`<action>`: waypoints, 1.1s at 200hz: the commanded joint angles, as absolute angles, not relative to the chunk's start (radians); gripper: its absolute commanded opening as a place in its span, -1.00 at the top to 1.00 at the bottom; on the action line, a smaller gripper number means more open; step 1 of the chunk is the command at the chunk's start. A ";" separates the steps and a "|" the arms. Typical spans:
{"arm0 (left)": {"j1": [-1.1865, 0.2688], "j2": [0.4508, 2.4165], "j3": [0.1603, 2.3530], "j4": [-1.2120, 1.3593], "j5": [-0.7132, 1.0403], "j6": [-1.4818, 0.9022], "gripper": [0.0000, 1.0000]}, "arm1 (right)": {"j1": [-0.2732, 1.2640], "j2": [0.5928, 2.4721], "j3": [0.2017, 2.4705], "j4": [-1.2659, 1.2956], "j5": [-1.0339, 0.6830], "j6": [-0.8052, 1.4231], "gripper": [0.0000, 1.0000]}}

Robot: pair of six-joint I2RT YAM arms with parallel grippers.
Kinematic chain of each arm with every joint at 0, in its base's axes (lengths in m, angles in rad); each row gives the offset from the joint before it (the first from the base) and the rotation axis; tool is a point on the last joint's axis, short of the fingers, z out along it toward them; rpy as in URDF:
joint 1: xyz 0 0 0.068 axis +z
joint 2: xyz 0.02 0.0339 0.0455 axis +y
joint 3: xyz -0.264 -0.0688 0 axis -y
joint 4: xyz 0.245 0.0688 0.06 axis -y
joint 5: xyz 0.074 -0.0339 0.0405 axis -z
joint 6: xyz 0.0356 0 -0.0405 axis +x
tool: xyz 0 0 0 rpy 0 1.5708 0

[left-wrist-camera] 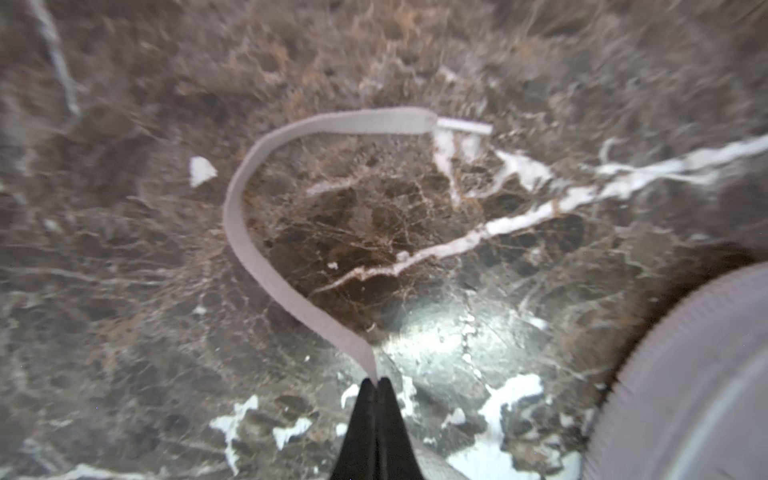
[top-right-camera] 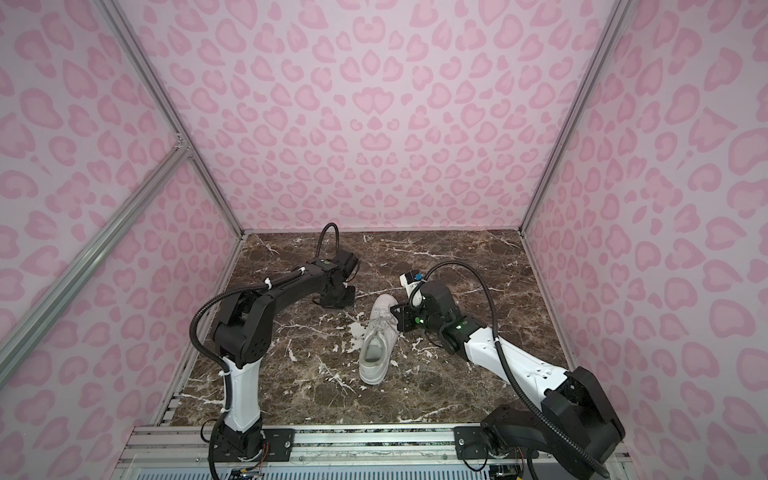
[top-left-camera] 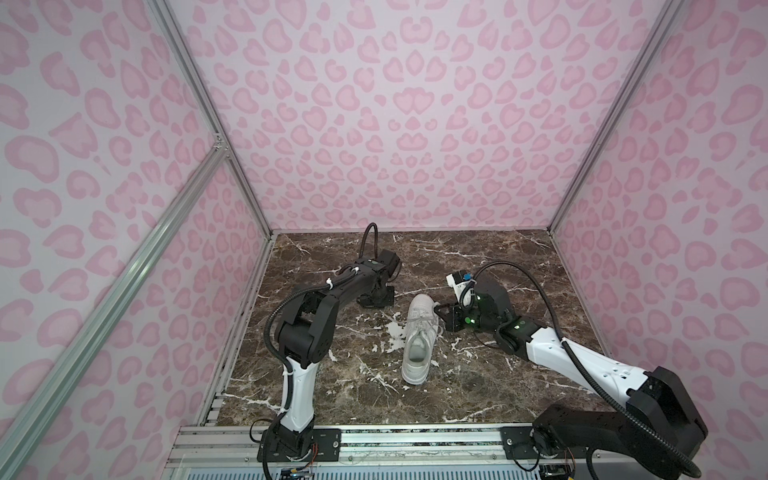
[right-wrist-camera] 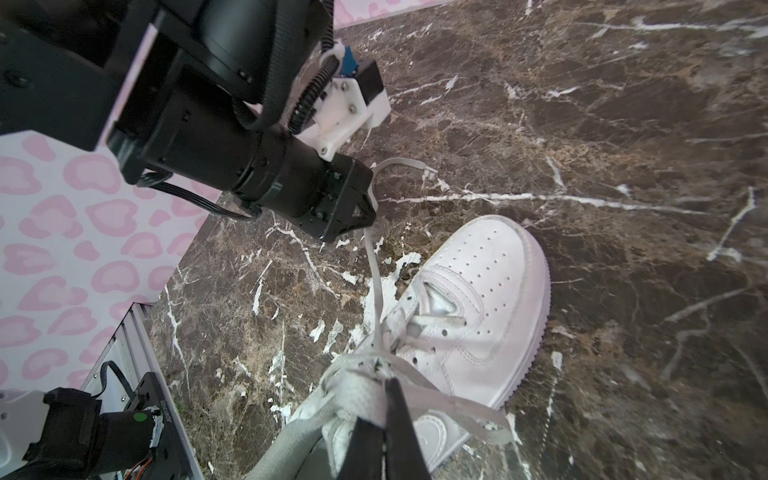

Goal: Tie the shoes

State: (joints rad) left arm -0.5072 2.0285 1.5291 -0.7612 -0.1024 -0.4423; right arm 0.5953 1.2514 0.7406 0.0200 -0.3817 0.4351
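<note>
1 white sneaker [top-left-camera: 419, 345] lies on the marble table [top-left-camera: 519, 266], its laces [top-left-camera: 422, 323] crossing its middle. The right gripper [top-left-camera: 440, 309] holds a lace above the sneaker. The left gripper [top-left-camera: 383, 299] sits low, left of that toe, shut on a lace.

White sneaker [top-left-camera: 419, 338] on marble table [top-left-camera: 478, 395]

The sneaker [top-left-camera: 419, 340] lies mid-surface on the table [top-left-camera: 519, 257], toe toward the far edge; the left gripper [top-left-camera: 376, 300] sits left of the toe, the right gripper [top-left-camera: 437, 309] right of it; both on its laces [right-wrist-camera: 376, 286].
</note>
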 commanded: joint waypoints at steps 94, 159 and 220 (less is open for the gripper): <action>-0.286 1.672 1.467 -0.894 -0.197 -0.322 0.92 | 0.556 0.913 0.678 -0.189 -0.127 0.519 0.95; -0.220 1.575 1.422 -0.910 -0.178 -0.305 0.92 | 0.345 0.748 0.650 -0.412 -0.007 0.615 0.98; -0.216 1.544 1.411 -0.904 -0.113 -0.320 0.93 | 0.206 0.624 0.631 -0.505 0.071 0.653 0.99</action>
